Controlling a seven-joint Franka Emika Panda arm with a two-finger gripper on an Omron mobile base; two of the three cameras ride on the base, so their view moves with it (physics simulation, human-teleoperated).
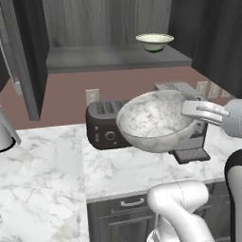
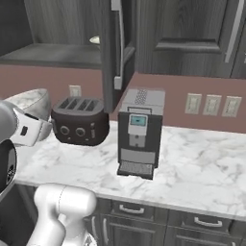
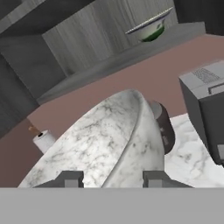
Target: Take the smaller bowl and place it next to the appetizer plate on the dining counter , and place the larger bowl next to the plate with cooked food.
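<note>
My gripper (image 1: 189,109) is shut on the rim of the larger bowl (image 1: 151,120), a deep grey-white marbled bowl held tilted in the air above the worktop, in front of the toaster. In the hand view the larger bowl (image 3: 100,144) runs up from between my gripper (image 3: 113,179) tips. From the right base view the larger bowl (image 2: 33,103) shows at the left edge beside the gripper (image 2: 41,127). The smaller bowl (image 1: 154,41), cream with a dark rim, stands on the open cabinet's shelf, also the smaller bowl (image 3: 148,28). Both plates and the dining counter are out of view.
A dark toaster (image 1: 101,125) and a coffee machine (image 2: 139,132) stand on the marble worktop (image 1: 47,179) against the wall. An open cabinet door (image 1: 23,61) hangs at the left. A paper towel roll (image 3: 43,140) stands by the wall. Drawers line the front below.
</note>
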